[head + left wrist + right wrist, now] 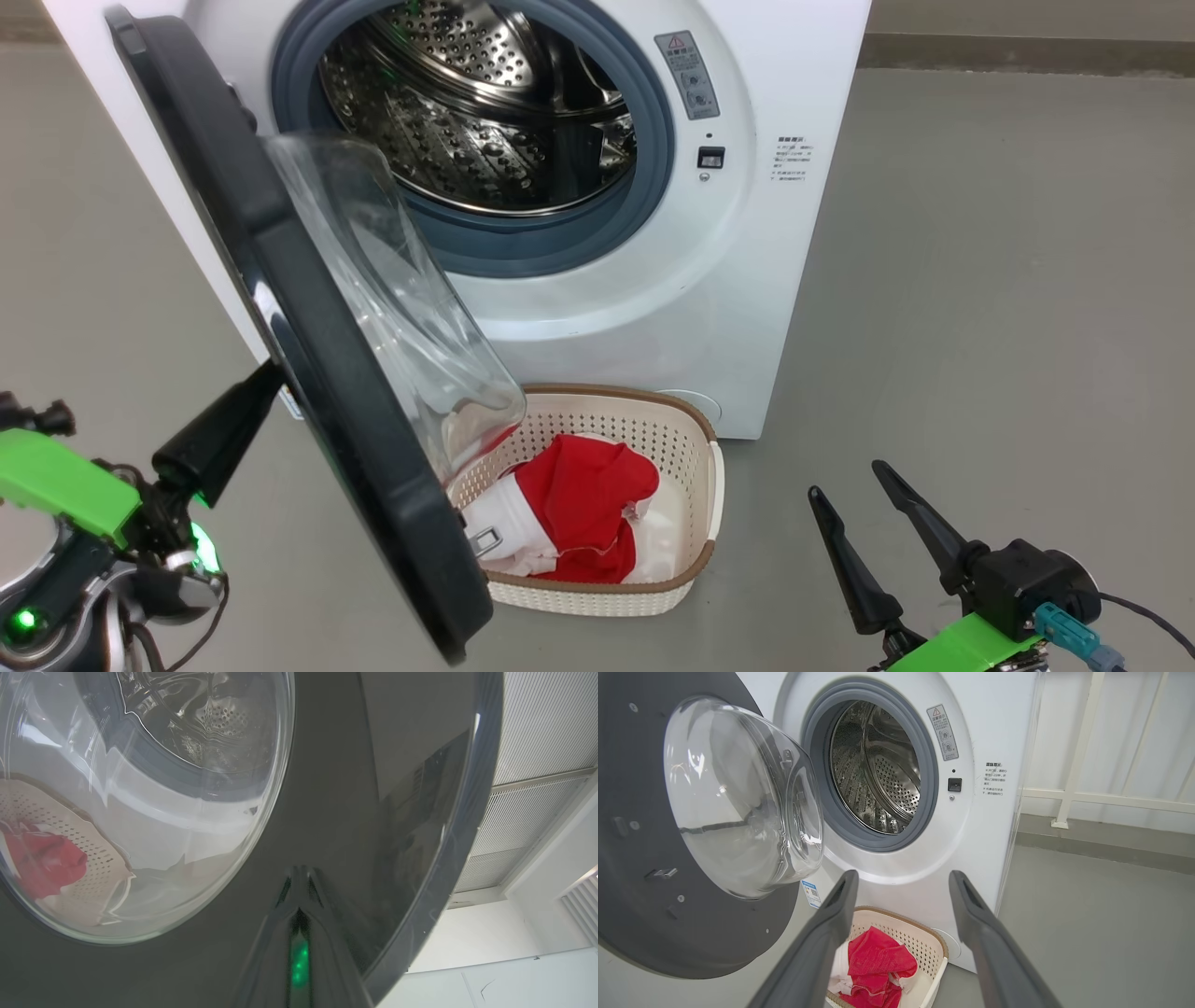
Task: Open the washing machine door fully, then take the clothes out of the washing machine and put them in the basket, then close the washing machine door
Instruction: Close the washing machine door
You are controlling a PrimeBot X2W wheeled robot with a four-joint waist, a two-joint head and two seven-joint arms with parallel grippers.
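Touching the black rim of the washing machine door point(308, 317), the left hand point(299, 877) has fingers together; the right hand point(845, 481) hangs with fingers apart. Red clothes point(583, 504) lie in the basket point(681, 439) before the washing machine point(747, 280).

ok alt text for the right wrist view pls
The right gripper, open, points at a white washing machine whose door is swung open and drum looks empty. Red and white clothes lie in the basket below.

Right gripper point(846, 477): black, tapered (green mount point(966, 644)).
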